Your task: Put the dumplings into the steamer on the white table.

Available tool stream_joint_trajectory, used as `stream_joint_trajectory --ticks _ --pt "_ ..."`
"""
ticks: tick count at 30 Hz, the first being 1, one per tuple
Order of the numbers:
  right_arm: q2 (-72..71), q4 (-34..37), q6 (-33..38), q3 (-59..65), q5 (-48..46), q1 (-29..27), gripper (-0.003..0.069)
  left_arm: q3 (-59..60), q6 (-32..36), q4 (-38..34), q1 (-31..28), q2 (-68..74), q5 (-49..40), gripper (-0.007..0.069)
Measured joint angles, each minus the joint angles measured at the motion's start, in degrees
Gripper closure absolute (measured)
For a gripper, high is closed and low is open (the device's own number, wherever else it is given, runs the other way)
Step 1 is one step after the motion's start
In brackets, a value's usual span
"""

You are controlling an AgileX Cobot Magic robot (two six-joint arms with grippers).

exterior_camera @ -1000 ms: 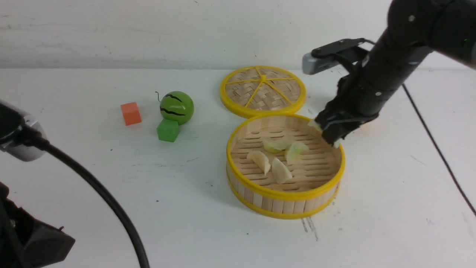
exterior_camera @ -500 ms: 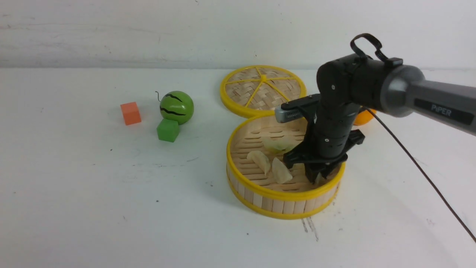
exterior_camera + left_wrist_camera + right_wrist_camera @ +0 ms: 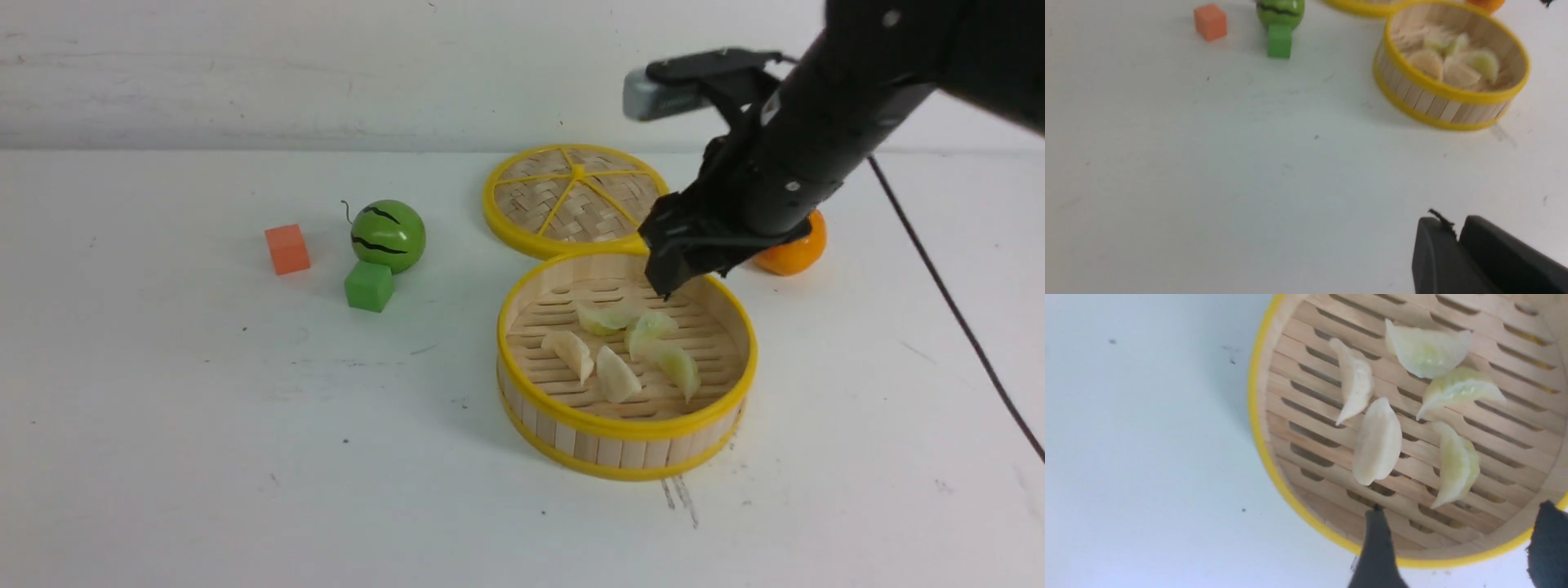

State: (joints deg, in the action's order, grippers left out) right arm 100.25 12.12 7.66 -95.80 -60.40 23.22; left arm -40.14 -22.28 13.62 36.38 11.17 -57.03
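- Front view has all five dumplings [image 3: 616, 374] lying on the slatted floor of the steamer [image 3: 624, 429], lower right of centre on the white table [image 3: 245, 408]. The right gripper [image 3: 665, 282] hangs over its back rim.
- Right wrist view is the only one that shows those jaws properly: spread apart and empty.
- Left gripper [image 3: 1455, 234] only turns up in the left wrist view, pads pressed together, gripping nothing, cut off by the frame edge.
- Orange fruit [image 3: 796, 253] is half hidden behind the right arm.
- Left wrist view is blurry, so the dumplings are hard to count there.
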Motion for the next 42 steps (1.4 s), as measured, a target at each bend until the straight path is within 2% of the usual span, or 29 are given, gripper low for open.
stream_joint_trajectory --ticks 2,12,14,18,27,42 --pt "-5.07 1.15 1.29 3.73 1.36 0.00 0.0260 1.16 -0.14 -1.17 0.00 -2.31 2.00 0.0547" --pt "-32.26 6.85 7.53 28.49 16.34 0.00 0.0638 15.26 -0.14 -4.04 0.00 -7.12 18.29 0.0546" --pt "-36.65 7.55 8.54 31.97 18.59 0.00 0.0671 16.68 -0.14 -4.04 0.00 -7.12 21.41 0.0545" --pt "-46.85 8.45 9.11 39.67 23.41 0.00 0.0679 19.72 -0.14 -4.04 0.00 -7.12 25.33 0.0540" --pt "-62.44 8.27 9.46 48.54 28.22 0.00 0.0679 21.45 -0.14 -4.04 0.00 -7.12 25.44 0.0533" --pt "-66.31 8.32 9.46 49.21 24.91 0.00 0.0675 21.45 -0.14 -4.04 0.00 -7.12 25.44 0.0515"
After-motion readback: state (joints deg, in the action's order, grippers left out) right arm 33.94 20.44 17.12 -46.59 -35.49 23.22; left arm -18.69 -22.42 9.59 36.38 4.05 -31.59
